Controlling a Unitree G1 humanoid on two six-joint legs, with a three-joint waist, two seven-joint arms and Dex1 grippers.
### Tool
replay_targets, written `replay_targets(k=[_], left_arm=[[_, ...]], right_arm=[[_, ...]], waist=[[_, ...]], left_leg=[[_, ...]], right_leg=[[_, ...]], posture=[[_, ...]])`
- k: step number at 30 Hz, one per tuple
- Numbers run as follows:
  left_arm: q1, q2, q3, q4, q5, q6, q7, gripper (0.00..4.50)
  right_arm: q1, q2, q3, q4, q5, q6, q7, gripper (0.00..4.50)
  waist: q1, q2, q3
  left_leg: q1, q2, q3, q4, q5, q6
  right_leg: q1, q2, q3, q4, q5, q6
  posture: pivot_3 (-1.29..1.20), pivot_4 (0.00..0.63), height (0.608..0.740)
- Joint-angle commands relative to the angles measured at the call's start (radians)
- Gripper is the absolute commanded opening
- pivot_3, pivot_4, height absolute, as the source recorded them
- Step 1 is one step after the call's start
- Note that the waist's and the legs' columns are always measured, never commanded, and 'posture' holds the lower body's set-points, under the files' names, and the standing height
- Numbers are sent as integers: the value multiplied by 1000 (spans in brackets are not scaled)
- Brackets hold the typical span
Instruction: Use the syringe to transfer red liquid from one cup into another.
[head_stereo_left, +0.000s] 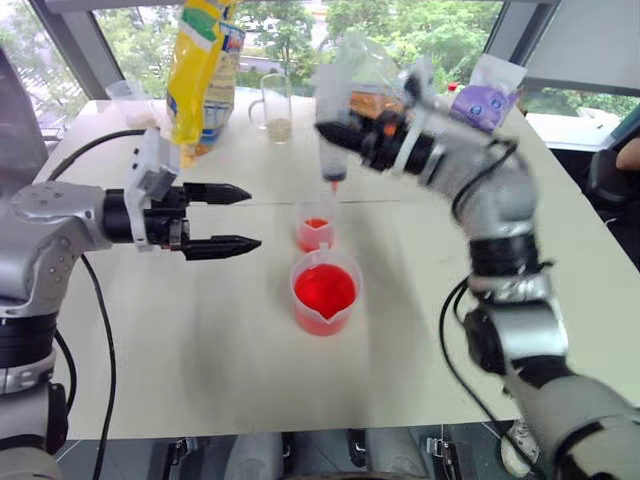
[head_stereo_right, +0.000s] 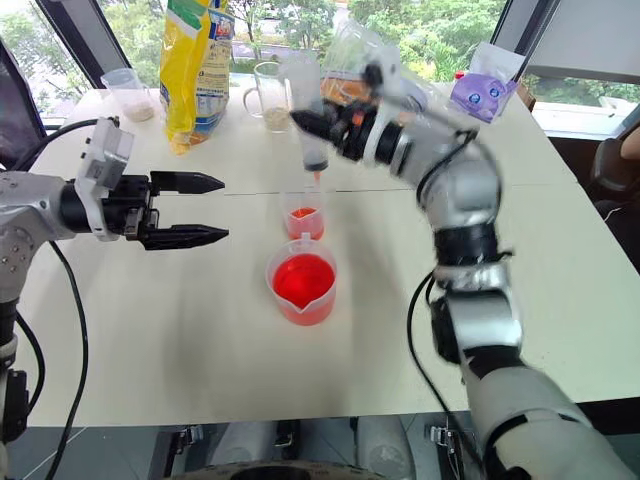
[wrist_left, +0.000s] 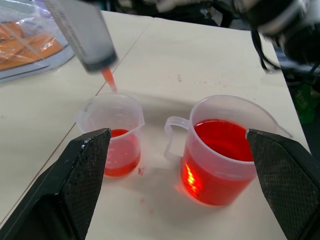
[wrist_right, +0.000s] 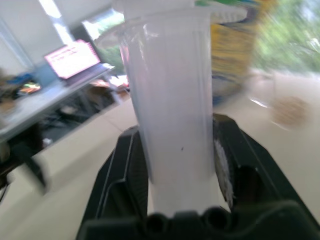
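At the far left the left gripper (head_stereo_left: 238, 219) hangs over the pale table (head_stereo_left: 200, 340), its two black fingers (head_stereo_left: 220, 193) spread wide apart with nothing between them, pointing toward the cups; behind it near the table's back edge stand a clear cup of beige grains (head_stereo_left: 128, 103), a tall yellow bag (head_stereo_left: 200, 70) and a handled glass mug (head_stereo_left: 274, 106) with grains in its bottom.

Toward the middle, the wide translucent beaker (head_stereo_left: 325, 292) sits nearest the robot, filled well up with red liquid (head_stereo_left: 324, 288); just beyond it, close but apart in the left wrist view, stands the small clear cup (head_stereo_left: 316, 223) with a shallow layer of the same red in its bottom (a few reddish specks mark the table between the two).

Above the small cup the syringe (head_stereo_left: 331, 130) is held upright, tip down, its short red-tinted tip (wrist_left: 108, 79) hanging above the cup's rim, its dark plunger seal low in the barrel; the right gripper (head_stereo_left: 338, 131) is clamped on the barrel, one finger on each side, as the right wrist view shows.

To the right lie a clear bag with orange contents (head_stereo_left: 377, 100) and a purple packet (head_stereo_left: 484, 104) near the table's far edge.
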Motion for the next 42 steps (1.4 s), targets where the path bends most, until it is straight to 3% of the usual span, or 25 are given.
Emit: replay_targets(k=[1, 6, 12, 21, 28, 34, 38, 42], left_arm=[[-1, -10, 18, -33, -20, -20, 12, 4438], [8, -24, 10, -38, -13, -33, 22, 4438], [23, -32, 11, -53, -17, -39, 30, 4438], [40, -23, 17, -74, -27, -31, 27, 4438], [44, -24, 24, -85, -59, -17, 34, 4438], [42, -18, 32, -89, -86, -4, 41, 4500], [43, -10, 38, -91, -101, 7, 45, 4500], [49, 2, 48, -98, -114, 18, 50, 4500]], right_arm=[[-159, -91, -59, 81, -6, 327, -126, 1445], [-172, -202, 78, 99, -40, 557, -118, 1445], [-9, -311, 251, 54, 2, 661, -114, 1445], [110, -350, 282, 56, 104, 661, -207, 1445], [175, -303, 226, 40, 127, 661, -308, 1445], [193, -287, 186, -3, 167, 661, -354, 4385], [199, -316, 178, -93, 200, 661, -359, 4453], [243, -416, 207, -333, 232, 660, -276, 4453]], waist=[[1, -1, -1], [-8, -2, -1], [-4, -1, -1], [-5, -2, -1], [-3, -2, -1], [-3, -2, -1], [-3, -2, -1], [2, -2, -1]], left_leg=[[0, 0, -1, -1, 0, 0], [0, 1, 0, -2, -1, 1], [-1, 0, 1, -2, -1, 2], [-1, 1, 2, -2, -2, 3], [-1, 1, 2, -1, -1, 3], [-1, 1, 1, -1, -1, 3], [-1, 1, 1, -1, -2, 3], [-1, 1, 1, -1, -2, 3]], right_leg=[[0, -1, 0, -1, -1, -1], [1, -1, 0, -3, -3, -5], [0, 1, 0, -3, -1, -1], [0, 3, 0, -3, -1, -1], [0, 3, 0, -3, -1, -1], [0, 3, 0, -3, -1, -1], [0, 3, 0, -3, -1, -1], [0, 3, 0, -3, -1, 0]], posture=[[0, 150, 740], [0, 150, 740], [0, 150, 740], [0, 150, 740], [0, 150, 740], [0, 150, 740], [0, 150, 740], [0, 150, 740]])
